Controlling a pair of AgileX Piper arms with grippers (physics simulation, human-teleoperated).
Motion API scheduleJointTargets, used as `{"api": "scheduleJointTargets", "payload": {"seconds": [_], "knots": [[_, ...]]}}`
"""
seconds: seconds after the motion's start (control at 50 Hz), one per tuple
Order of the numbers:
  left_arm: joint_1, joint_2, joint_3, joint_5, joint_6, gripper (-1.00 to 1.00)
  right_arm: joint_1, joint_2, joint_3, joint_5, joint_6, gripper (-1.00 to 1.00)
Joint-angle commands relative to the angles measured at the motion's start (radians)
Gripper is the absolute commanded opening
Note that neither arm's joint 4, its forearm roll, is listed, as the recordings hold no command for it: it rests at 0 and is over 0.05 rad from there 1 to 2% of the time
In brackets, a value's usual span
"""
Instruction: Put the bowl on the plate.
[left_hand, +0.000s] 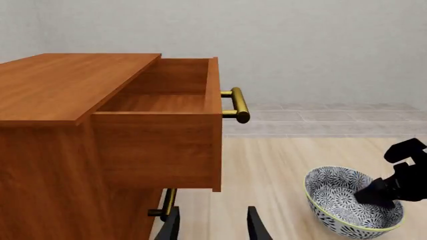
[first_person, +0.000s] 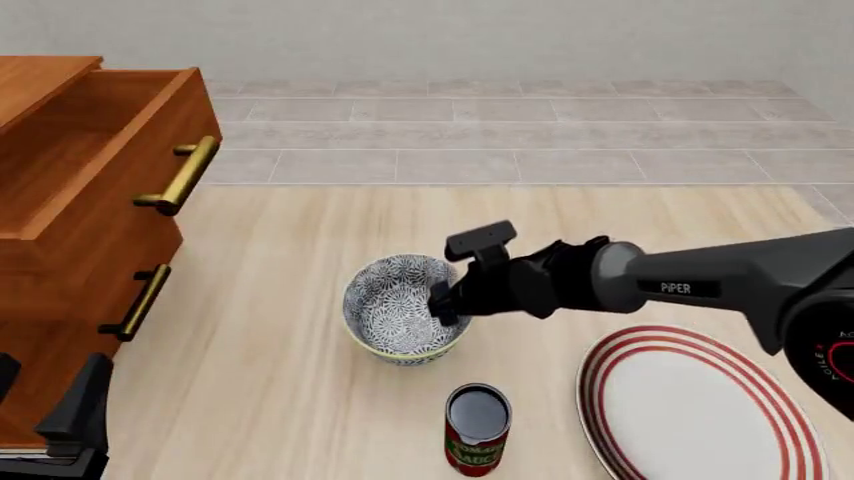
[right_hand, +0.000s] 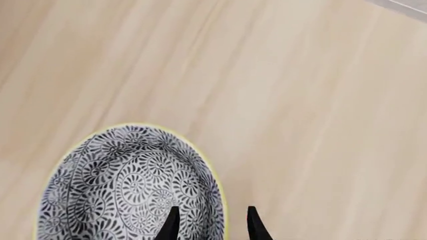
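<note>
The blue-grey and white floral bowl (first_person: 387, 315) stands upright on the wooden table, left of the plate (first_person: 694, 410), a large white disc with red rings at the front right. My right gripper (first_person: 438, 305) reaches in from the right and sits at the bowl's right rim. In the right wrist view the bowl (right_hand: 127, 185) has its yellowish rim between the open fingers of the right gripper (right_hand: 212, 225), one finger inside and one outside. My left gripper (left_hand: 212, 227) is open and holds nothing; it faces the cabinet, with the bowl (left_hand: 340, 200) and the right gripper (left_hand: 365, 196) off to one side.
A wooden cabinet (first_person: 67, 200) with its top drawer (left_hand: 160, 95) pulled open and brass handles (first_person: 180, 175) fills the left. A small red-labelled can (first_person: 477, 430) stands just in front of the bowl, between it and the plate's near edge.
</note>
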Motion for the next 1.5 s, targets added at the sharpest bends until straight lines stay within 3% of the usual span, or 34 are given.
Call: {"api": "scheduleJointTargets", "payload": {"seconds": [0.02, 0.36, 0.38, 0.6, 0.64, 0.66, 1.5], "knots": [[0.000, 0.000, 0.000, 0.000, 0.000, 1.00, 0.004, 0.022, 0.019, -0.026, 0.014, 1.00], [0.000, 0.000, 0.000, 0.000, 0.000, 1.00, -0.001, 0.040, 0.034, -0.044, 0.025, 1.00], [0.000, 0.000, 0.000, 0.000, 0.000, 1.00, -0.001, 0.039, 0.033, -0.042, 0.025, -1.00], [0.000, 0.000, 0.000, 0.000, 0.000, 1.00, 0.000, 0.034, 0.036, -0.045, 0.024, -1.00], [0.000, 0.000, 0.000, 0.000, 0.000, 1.00, 0.013, 0.025, 0.047, -0.056, 0.060, -1.00], [0.000, 0.000, 0.000, 0.000, 0.000, 1.00, -0.003, 0.028, 0.033, -0.046, 0.027, -1.00], [0.000, 0.000, 0.000, 0.000, 0.000, 1.00, -0.051, -0.131, -0.083, 0.059, -0.003, -1.00]]}}
